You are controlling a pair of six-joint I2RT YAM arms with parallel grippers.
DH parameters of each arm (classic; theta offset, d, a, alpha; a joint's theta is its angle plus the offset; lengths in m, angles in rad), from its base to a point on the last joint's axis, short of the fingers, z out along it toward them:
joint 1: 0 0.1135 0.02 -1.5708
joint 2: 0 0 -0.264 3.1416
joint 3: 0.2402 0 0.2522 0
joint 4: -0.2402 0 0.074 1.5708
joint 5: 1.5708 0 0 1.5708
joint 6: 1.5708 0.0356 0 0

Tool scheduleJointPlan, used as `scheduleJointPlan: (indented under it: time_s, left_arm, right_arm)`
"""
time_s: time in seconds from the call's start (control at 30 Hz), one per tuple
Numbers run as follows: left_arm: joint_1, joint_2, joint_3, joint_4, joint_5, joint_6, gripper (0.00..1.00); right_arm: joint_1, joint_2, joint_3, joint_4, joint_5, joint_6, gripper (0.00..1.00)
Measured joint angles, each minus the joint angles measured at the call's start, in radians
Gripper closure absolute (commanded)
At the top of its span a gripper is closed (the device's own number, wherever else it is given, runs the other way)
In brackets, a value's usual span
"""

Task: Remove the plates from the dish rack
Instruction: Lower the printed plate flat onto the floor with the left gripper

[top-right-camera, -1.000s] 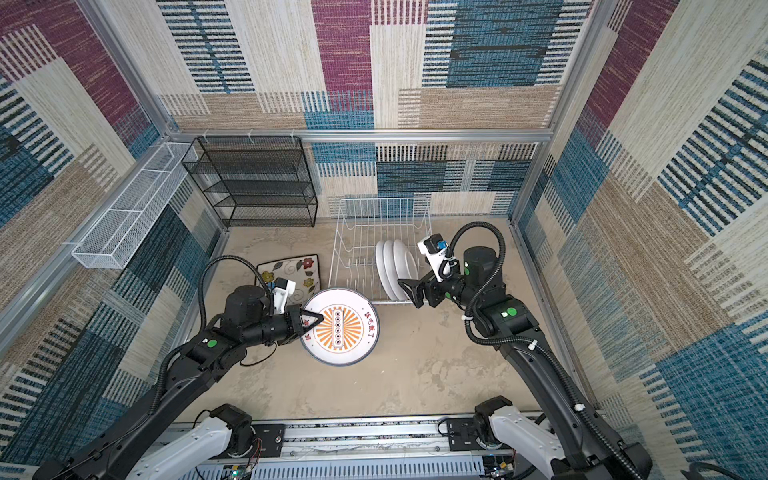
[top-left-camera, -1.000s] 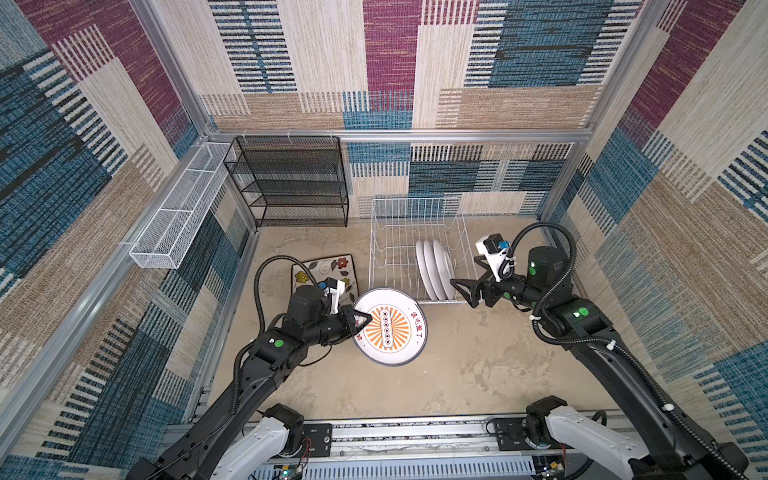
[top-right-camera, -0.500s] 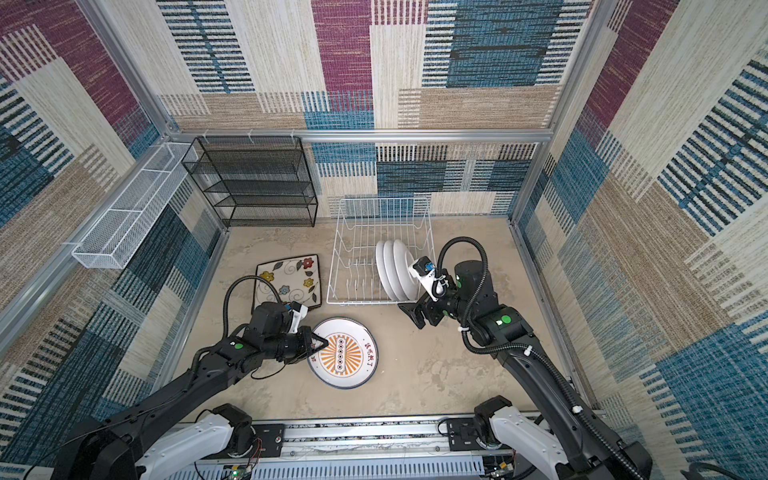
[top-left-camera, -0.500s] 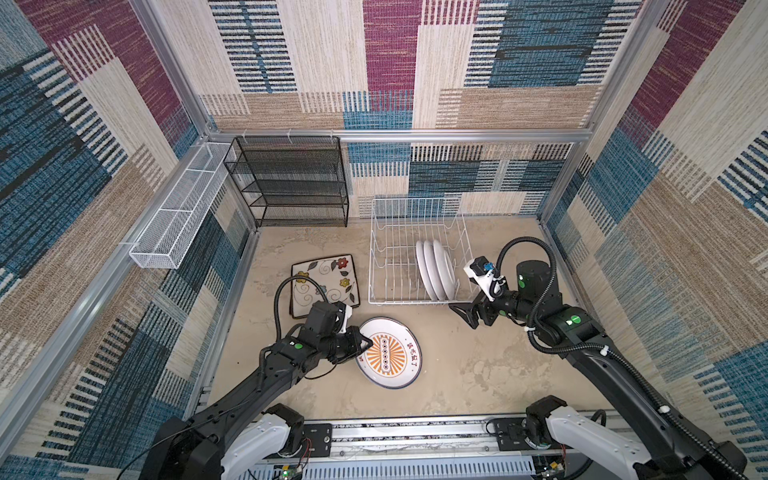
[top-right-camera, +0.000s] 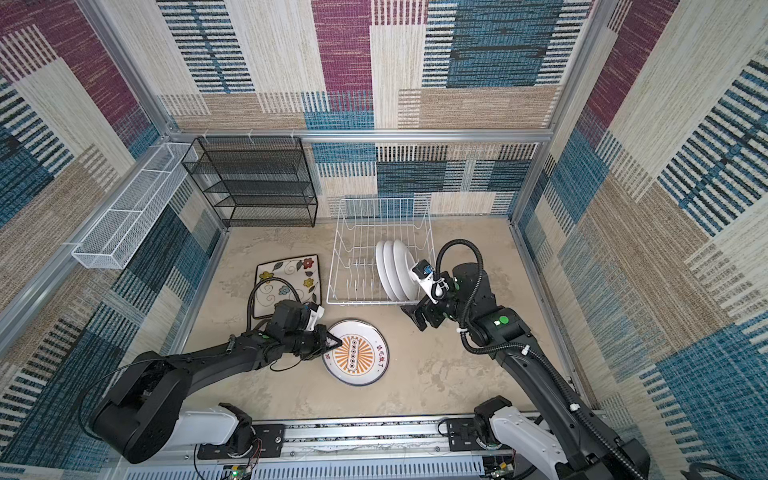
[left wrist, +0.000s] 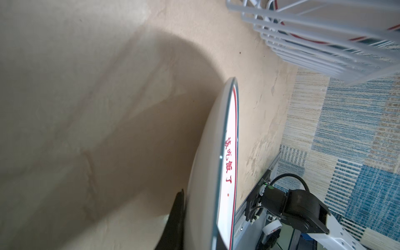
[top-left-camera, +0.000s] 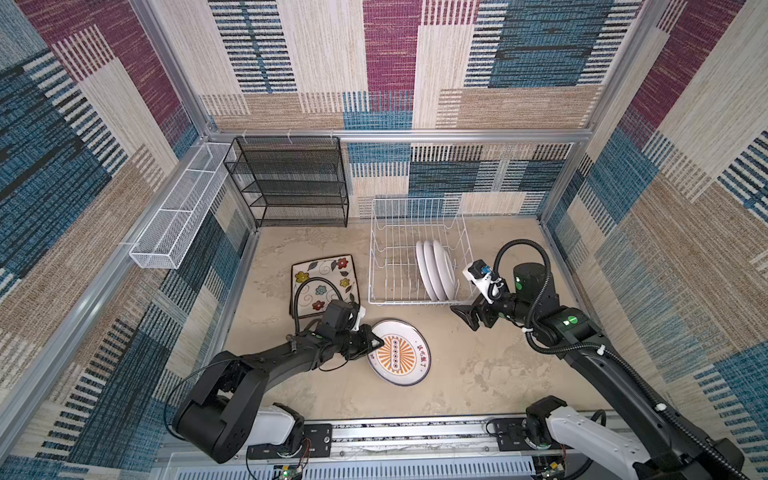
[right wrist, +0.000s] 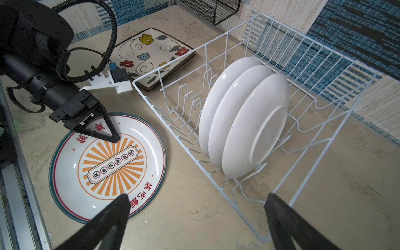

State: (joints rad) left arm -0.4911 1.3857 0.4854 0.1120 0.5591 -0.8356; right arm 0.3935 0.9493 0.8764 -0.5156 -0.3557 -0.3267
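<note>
The left arm (top-left-camera: 270,365) stretches low over the bench (top-left-camera: 478,374), forearm nearly level; the left fingers (right wrist: 101,127) pinch the left rim of the round plate (top-left-camera: 401,353), low at the bench just near of the dish rack (top-left-camera: 415,210), flat or tipped I cannot tell. The right arm (top-left-camera: 582,345) bends in from the right, right fingers (right wrist: 112,216) spread wide off the rack's near right corner. Three white plates (top-left-camera: 436,270) stand at its right end; the square floral plate (top-left-camera: 322,282) lies left. Bare bench spreads right of the round plate
</note>
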Motion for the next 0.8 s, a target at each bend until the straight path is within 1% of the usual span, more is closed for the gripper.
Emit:
scheduleJointPlan:
  time_s: [0.1, 0.17, 0.27, 0.37, 0.6, 0.7, 0.8]
  left_arm:
    - [-0.005, 0.042, 0.011, 0.039, 0.018, -0.001, 0.86]
    - [-0.007, 0.071, 0.024, 0.057, 0.026, -0.001, 0.78]
    - [-0.009, 0.106, 0.039, 0.056, 0.014, -0.001, 0.6]
    - [-0.011, 0.131, 0.058, 0.047, 0.011, -0.002, 0.49]
    - [-0.013, 0.165, 0.102, 0.035, -0.002, -0.002, 0.38]
    - [-0.013, 0.165, 0.129, -0.012, -0.012, -0.001, 0.34]
    - [-0.015, 0.152, 0.161, -0.097, -0.06, 0.013, 0.32]
  right_arm:
    - [0.0, 0.002, -0.006, 0.006, 0.0, 0.013, 0.01]
    - [0.0, 0.007, -0.009, 0.011, 0.0, 0.016, 0.01]
    - [0.0, 0.013, -0.01, 0.014, 0.001, 0.017, 0.01]
    - [0.0, 0.013, -0.011, 0.018, 0.028, 0.016, 0.01]
    - [0.0, 0.013, -0.01, 0.017, 0.071, 0.005, 0.01]
    - [0.0, 0.014, -0.01, 0.018, 0.076, 0.005, 0.01]
    - [0.0, 0.018, -0.01, 0.018, 0.079, 0.006, 0.01]
